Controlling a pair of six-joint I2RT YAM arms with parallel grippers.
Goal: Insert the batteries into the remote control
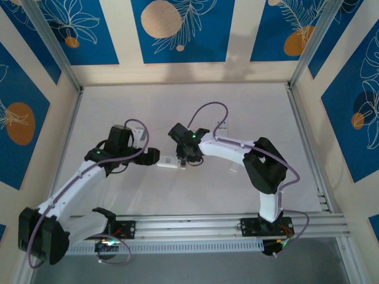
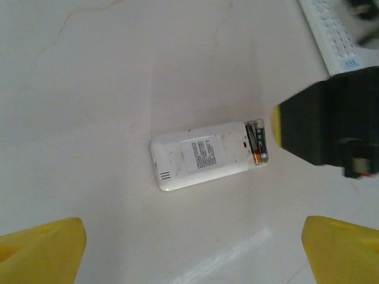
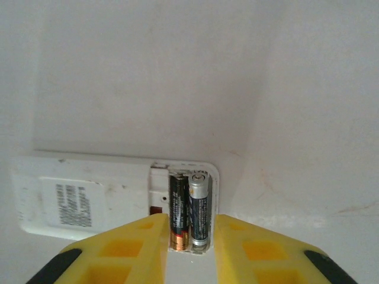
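Batteries (image 3: 189, 210): two, side by side in the uncovered bay at one end of the remote (image 2: 201, 157), one with its orange end toward the right gripper (image 3: 190, 229), the other with a silver cap pointing away from it. Remote face down, label up, flat on the table (image 2: 89, 89) between the two arms. Right gripper directly over the bay end, yellow fingers set narrow, one to either side of the pair; contact with the cells impossible to tell, nothing lifted. Left gripper (image 2: 192, 242) spread wide and holding nothing, well clear of the remote. Second remote (image 2: 331, 35) apart, at the edge of the left wrist view. Judged stage: loading itself apparently done, both slots filled. Judged remainder: confirming flat seating of the cells, then closing the bay if required.
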